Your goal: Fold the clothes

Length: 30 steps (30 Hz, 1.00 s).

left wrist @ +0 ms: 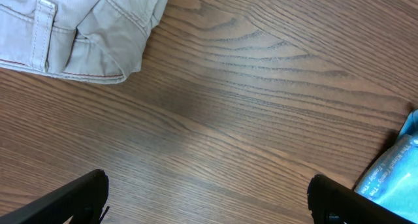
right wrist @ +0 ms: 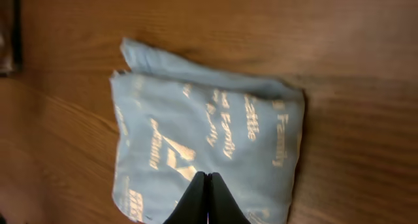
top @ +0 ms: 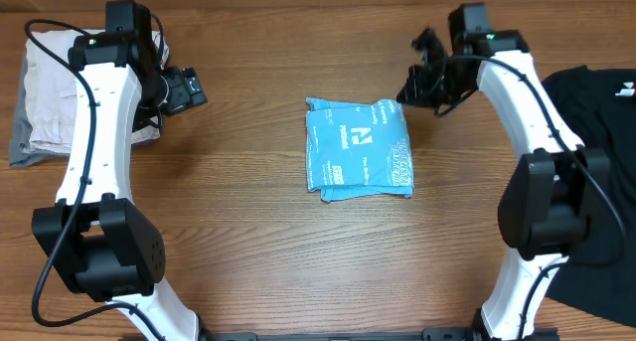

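Observation:
The clothes, a light blue T-shirt [top: 358, 147] with white prints, lie folded into a small rectangle at the table's middle. In the right wrist view the T-shirt [right wrist: 202, 139] fills the centre below my right gripper [right wrist: 208, 177], whose jaws are pressed together with nothing between them. That right gripper [top: 425, 75] hovers up and to the right of the shirt. My left gripper [top: 185, 88] is far to the shirt's left, near the beige pile. Its fingers [left wrist: 85, 194] stand wide apart over bare wood, and a corner of the shirt [left wrist: 398, 178] shows at the right edge.
A pile of beige and grey garments [top: 50, 97] lies at the back left; its beige cloth [left wrist: 78, 28] shows in the left wrist view. A black garment [top: 596, 112] is spread at the right edge of the wooden table [top: 248, 242].

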Available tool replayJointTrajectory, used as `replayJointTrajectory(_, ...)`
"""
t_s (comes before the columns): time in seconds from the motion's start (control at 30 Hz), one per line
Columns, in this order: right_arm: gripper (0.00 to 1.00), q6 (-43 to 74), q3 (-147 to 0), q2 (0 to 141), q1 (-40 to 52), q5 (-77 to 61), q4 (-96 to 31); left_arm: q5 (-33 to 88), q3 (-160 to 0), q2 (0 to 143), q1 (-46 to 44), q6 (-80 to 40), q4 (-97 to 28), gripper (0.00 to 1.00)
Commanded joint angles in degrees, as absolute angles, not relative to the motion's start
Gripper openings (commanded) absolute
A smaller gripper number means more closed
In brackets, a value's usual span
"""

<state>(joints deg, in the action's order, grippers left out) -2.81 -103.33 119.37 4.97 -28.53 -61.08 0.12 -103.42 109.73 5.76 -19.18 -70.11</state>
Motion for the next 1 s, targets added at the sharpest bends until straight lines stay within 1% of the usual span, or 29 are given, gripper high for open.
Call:
replayJointTrajectory(0.0, 0.04, -3.0, -102.9, 118.5, 5.0, -29.2, -60.4, -0.6, -103.2, 109.4, 6.0, -19.3, -70.0, 1.00)
replayJointTrajectory(0.13, 0.04, -3.0, -99.9, 120.4, 5.0, -29.2, -58.0, -0.6, -103.2, 109.4, 6.0, -19.3, -70.0, 1.00)
replayJointTrajectory(0.27, 0.05, -2.7, -95.0, 122.2, 5.1, -27.3, -52.0, -0.6, -103.2, 109.4, 6.0, -19.3, -70.0, 1.00)
replayJointTrajectory(0.4, 0.11, -0.6, -91.0, 124.4, 5.1, -25.1, -44.6, -0.6, -103.2, 109.4, 6.0, -19.3, -70.0, 1.00)
replayJointTrajectory(0.57, 0.12, -0.3, -89.6, 124.6, 5.1, -25.7, -38.5, -0.6, -103.2, 109.4, 6.0, -19.3, -70.0, 1.00)
replayJointTrajectory(0.73, 0.17, 0.1, -97.7, 121.8, 3.9, -27.9, -42.7, -0.6, -103.2, 109.4, 6.0, -19.3, -70.0, 1.00)
replayJointTrajectory(0.8, 0.26, 1.4, -102.1, 120.6, 2.7, -27.2, -46.5, -0.6, -103.2, 109.4, 6.0, -19.3, -70.0, 1.00)
replayJointTrajectory(0.97, 0.42, 3.2, -114.2, 117.9, -2.3, -23.7, -60.7, -0.6, -103.2, 109.4, 6.0, -19.3, -70.0, 1.00)
